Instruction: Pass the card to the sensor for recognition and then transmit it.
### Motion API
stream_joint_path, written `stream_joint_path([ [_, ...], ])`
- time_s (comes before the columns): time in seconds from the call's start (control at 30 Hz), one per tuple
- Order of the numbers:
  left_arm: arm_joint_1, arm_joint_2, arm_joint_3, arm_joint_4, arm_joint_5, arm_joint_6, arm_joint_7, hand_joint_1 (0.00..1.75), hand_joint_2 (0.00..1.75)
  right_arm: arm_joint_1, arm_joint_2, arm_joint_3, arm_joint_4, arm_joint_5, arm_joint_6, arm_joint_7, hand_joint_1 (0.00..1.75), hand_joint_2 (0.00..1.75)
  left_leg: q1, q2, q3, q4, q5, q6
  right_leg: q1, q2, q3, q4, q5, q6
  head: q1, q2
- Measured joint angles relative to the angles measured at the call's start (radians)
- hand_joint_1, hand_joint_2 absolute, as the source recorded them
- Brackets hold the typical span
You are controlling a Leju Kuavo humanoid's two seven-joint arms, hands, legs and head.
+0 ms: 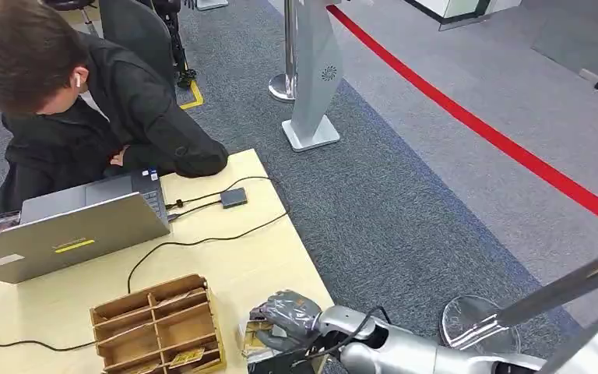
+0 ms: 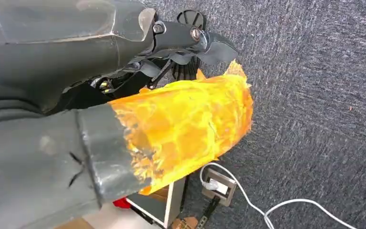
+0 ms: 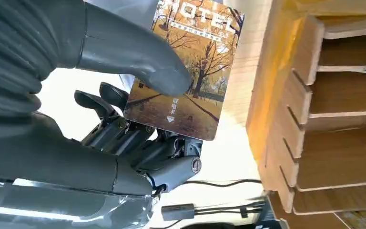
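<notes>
My right hand (image 1: 283, 318) hovers over the near edge of the wooden table (image 1: 265, 257), just right of the wooden organiser. It holds a hotel key card (image 3: 186, 71) printed with autumn trees, pinched between the thumb (image 3: 138, 55) and the darker fingers (image 3: 124, 129) beneath. The same card (image 1: 251, 337) peeks out yellowish under the hand in the head view. A small dark sensor box (image 1: 233, 197) with cables lies farther back on the table, well apart from the hand. My left hand (image 2: 171, 95), its thumb wrapped in orange tape, hangs over the carpet and holds nothing.
A compartmented wooden organiser (image 1: 158, 327) holding cards stands close to the left of my right hand. An open laptop (image 1: 70, 226) and its cables lie behind it. A person (image 1: 78, 101) leans over the table's far side. A stanchion base (image 1: 479, 323) stands on the carpet at right.
</notes>
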Motion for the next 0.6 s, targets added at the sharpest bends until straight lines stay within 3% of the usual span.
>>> stream_joint_path([
  [0.6, 0.000, 0.000, 0.001, 0.000, 0.000, 0.000, 0.000, 0.00, 0.00, -0.012, 0.000, 0.009, 0.014, 0.038, 0.003, 0.034, 1.75, 1.75, 0.000, 0.000, 0.000, 0.000, 0.000, 0.000, 0.000, 0.000, 0.000, 0.000, 0.000, 0.000, 0.000, 0.000],
])
